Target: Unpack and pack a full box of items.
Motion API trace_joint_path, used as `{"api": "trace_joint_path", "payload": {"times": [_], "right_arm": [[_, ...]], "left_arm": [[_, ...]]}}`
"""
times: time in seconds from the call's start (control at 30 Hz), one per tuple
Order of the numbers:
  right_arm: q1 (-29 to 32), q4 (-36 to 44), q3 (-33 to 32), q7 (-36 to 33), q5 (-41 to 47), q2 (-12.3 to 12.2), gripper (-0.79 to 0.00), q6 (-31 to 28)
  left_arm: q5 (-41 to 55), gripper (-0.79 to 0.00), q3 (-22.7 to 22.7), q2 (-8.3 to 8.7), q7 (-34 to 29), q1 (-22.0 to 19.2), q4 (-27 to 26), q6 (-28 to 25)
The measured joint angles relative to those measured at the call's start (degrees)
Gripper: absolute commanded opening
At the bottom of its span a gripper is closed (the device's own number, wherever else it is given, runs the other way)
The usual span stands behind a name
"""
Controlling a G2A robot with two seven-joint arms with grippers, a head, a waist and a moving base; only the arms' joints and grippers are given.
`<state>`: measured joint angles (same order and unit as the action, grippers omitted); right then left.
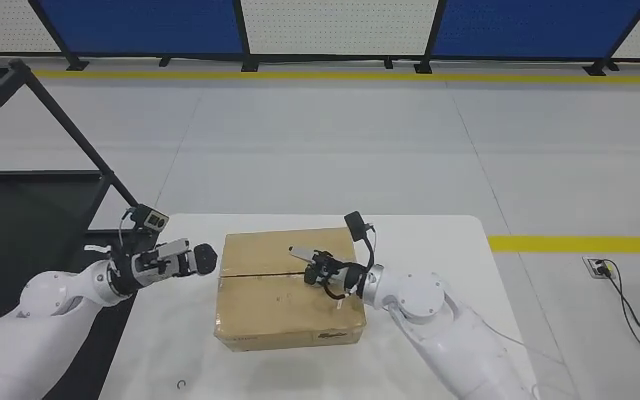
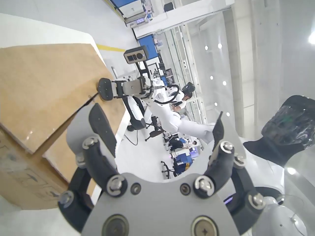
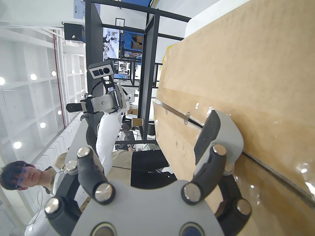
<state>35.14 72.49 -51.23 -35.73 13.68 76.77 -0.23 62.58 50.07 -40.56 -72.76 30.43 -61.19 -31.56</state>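
While agape, right tool over box top.

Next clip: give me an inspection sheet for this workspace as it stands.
Surface: white table, with the box near its middle.
Job's things: cardboard box, flaps shut along a centre seam; contents hidden.
Clutter: small dark ring near the table's front edge.
Grippers: left gripper open beside the box's end; right gripper open over the lid, one finger at the seam.
Cables: black cable looped at the right wrist; power strip on the floor.
Surroundings: blue and white partitions, yellow floor line, black frame.
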Motion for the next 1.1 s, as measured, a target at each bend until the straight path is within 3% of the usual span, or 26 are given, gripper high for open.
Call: {"api": "trace_joint_path", "payload": {"times": [0.23,0.33,0.7,1.1], "right_arm": [[0.47,0.30,-0.70,-0.62,-0.37,0.13,0.000,-0.22],[0.54,0.28,-0.91,-0.86,-0.45,0.23,0.000,-0.21],[0.70,-0.23,-1.59,-1.78,-0.40,0.61,0.000,-0.69],[3.70,3.84,-6.47,-4.67,1.63,-0.27,0.000,-3.10]], "left_arm": [[-0.16,0.000,-0.15,-0.01,0.34,0.07,-0.15,-0.14],[-3.06,0.000,-0.17,-0.01,1.44,0.92,-1.99,2.37],[-14.73,0.000,-0.37,-1.09,12.18,2.63,-4.30,8.05],[-18.00,0.000,-0.25,-2.90,12.18,1.99,-2.25,10.61]]}}
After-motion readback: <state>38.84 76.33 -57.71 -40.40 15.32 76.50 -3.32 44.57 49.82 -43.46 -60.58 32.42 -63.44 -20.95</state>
